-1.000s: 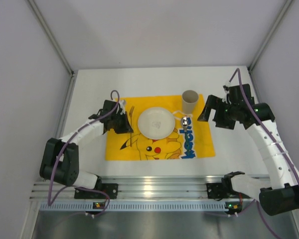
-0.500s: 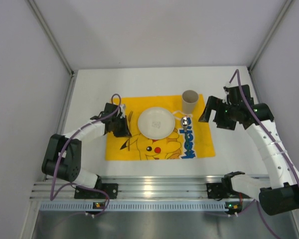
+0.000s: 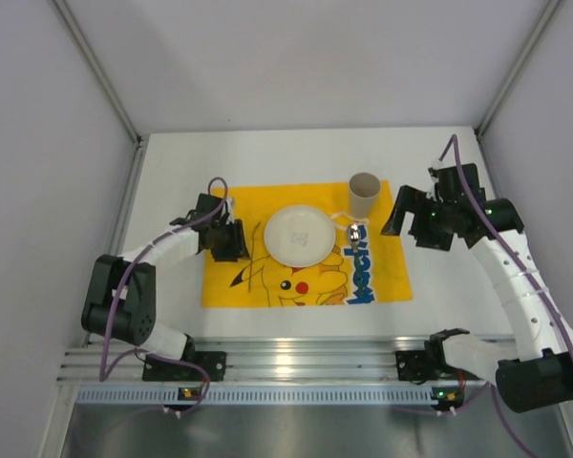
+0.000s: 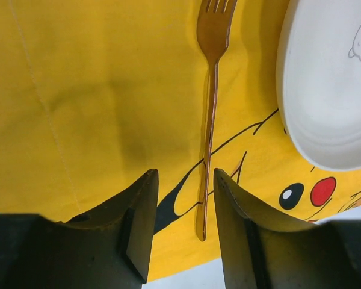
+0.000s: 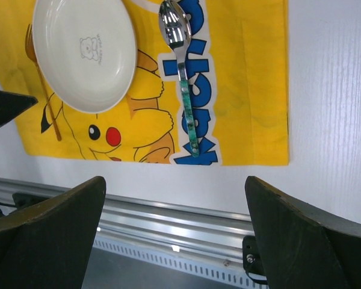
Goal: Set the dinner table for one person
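Showing one plate (image 3: 299, 235), one fork (image 4: 207, 120), one spoon (image 5: 183, 72), one cup (image 3: 364, 195), left claw (image 4: 185, 174) narrowly parted, right claw (image 5: 174, 180) wide

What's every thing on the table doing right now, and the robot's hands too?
Mat: spread flat on the table.
Plate: empty, on the mat.
Fork: lying flat, left of the plate, not gripped.
Spoon: lying flat, right of the plate.
Cup: upright.
Left gripper: open, over the fork's handle.
Right gripper: open, holding nothing.

White dinner table (image 3: 267, 157), alu rail (image 3: 296, 358) running along near edge, is carrying a yellow Pikachu mat (image 3: 387, 262) lying flat approx mid-table, w/ white top showing on all sides.
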`<action>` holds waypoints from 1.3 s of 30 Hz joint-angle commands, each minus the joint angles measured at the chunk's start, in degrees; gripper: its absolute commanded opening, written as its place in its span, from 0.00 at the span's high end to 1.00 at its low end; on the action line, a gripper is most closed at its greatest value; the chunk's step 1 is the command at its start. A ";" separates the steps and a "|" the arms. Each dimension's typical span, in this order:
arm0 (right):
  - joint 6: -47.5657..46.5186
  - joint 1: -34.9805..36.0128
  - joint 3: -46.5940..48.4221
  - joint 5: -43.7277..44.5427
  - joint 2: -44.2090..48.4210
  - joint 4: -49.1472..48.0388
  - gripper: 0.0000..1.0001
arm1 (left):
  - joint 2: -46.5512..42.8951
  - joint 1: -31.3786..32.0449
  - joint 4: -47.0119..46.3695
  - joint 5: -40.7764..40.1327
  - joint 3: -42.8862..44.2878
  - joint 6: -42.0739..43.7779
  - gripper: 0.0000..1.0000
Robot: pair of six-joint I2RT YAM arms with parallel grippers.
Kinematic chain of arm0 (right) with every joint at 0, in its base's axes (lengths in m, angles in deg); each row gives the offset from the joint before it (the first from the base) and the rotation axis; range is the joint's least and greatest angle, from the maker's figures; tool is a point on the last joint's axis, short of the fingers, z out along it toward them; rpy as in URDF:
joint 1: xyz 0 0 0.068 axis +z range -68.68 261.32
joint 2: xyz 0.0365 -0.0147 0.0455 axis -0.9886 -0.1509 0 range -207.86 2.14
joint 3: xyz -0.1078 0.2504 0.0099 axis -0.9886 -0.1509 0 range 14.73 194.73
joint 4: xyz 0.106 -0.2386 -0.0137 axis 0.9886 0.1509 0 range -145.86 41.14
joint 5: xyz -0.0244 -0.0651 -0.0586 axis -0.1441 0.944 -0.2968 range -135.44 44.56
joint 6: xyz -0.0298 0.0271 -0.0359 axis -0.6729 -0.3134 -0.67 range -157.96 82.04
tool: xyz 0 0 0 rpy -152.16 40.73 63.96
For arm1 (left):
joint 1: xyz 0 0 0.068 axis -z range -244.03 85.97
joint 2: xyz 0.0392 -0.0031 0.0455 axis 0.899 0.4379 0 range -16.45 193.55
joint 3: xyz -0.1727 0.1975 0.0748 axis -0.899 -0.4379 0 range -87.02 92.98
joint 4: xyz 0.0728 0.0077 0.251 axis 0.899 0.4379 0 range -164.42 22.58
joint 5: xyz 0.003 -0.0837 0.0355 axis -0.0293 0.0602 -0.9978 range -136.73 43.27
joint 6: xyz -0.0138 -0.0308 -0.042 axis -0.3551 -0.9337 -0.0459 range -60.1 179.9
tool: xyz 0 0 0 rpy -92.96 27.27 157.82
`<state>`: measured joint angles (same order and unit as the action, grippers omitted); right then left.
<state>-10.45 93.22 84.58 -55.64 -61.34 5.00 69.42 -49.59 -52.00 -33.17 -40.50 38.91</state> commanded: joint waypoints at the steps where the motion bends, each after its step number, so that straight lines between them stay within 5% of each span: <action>1: -0.44 -0.56 -0.59 0.44 1.26 -1.01 0.00 | -1.66 -0.90 2.54 -1.34 3.92 1.39 0.53; 10: -0.88 -0.65 -0.58 1.23 3.10 -1.18 0.00 | -7.64 -0.99 5.80 -0.65 9.47 -0.18 0.57; 14: -0.70 -0.65 -1.55 0.53 3.19 -1.36 0.00 | -3.44 -0.99 -1.99 4.53 5.87 -3.78 0.85; 18: -1.05 -0.65 -1.12 0.35 3.63 -0.40 0.00 | 0.61 -0.90 -8.77 8.76 5.33 -8.35 1.00; 28: -1.49 -0.65 -1.38 1.93 4.95 1.98 0.00 | 12.47 -0.64 -8.36 10.43 17.63 -7.66 1.00; 39: -0.08 -0.65 -0.15 2.73 3.46 1.72 0.00 | 17.23 -0.64 -2.99 7.36 20.19 -1.77 1.00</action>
<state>-10.87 93.14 82.98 -53.80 -57.67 6.79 86.51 -50.23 -56.18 -25.06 -21.33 34.34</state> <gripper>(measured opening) 0.996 0.012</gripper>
